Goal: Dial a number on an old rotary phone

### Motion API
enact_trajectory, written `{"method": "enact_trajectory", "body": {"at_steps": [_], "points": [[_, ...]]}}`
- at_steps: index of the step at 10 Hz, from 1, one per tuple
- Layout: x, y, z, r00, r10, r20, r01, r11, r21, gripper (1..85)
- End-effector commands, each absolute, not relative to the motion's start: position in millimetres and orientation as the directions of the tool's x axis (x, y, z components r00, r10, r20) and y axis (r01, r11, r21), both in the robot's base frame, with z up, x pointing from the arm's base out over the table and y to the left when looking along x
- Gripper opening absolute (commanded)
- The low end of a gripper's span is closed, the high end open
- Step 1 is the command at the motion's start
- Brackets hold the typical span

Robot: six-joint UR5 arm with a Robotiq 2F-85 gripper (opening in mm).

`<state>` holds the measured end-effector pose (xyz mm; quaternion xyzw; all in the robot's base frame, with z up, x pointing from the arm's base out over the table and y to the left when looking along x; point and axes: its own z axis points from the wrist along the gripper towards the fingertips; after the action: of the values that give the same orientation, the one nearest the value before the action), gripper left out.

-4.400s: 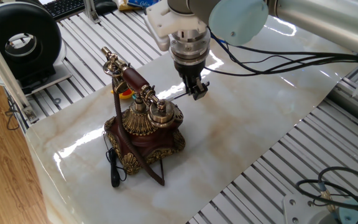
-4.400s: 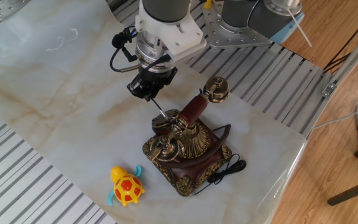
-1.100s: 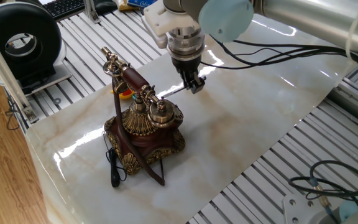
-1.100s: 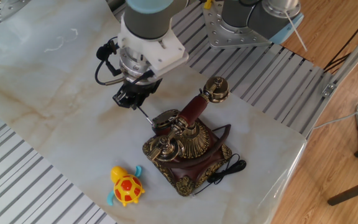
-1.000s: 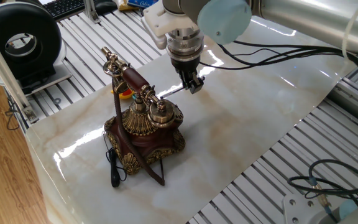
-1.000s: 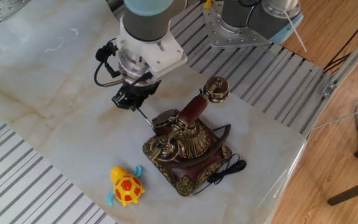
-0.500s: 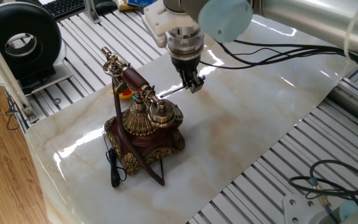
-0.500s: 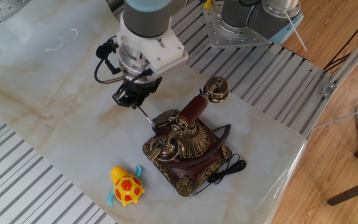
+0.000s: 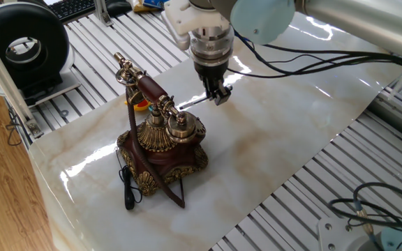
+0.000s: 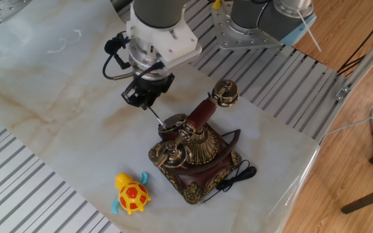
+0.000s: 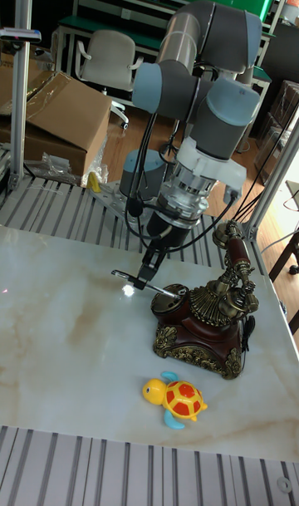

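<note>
My tool (image 10: 146, 98) is clamped on the pen (image 11: 148, 286), tip at the rotary phone (image 10: 196, 155) dial (handset cradled); a skewed push could slip it out.

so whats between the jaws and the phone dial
A slim pen bridges it: the gripper is shut on the pen, whose tip reaches the dial of the old rotary phone. The tall fixed view shows it best.

The phone's dial (image 10: 171, 123) is in plain view beside the handset (image 10: 199, 115) and cradle; its numbers are too small to read. The pen (image 11: 148, 286) tip seems to meet it, though contact is unclear. The toy turtle (image 9: 139, 106) shows whole beside the phone.
</note>
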<state>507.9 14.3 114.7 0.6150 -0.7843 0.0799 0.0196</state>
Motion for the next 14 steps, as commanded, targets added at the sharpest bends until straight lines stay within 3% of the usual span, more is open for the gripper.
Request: {"method": "enact_trajectory", "body": {"at_steps": [1,14], "points": [[496,18,118,-0.25,-0.961,0.114,-0.966,0.24,-0.101,1.3],[472,27,108,-0.343,-0.916,0.206,-0.939,0.333,-0.084,1.3]]}}
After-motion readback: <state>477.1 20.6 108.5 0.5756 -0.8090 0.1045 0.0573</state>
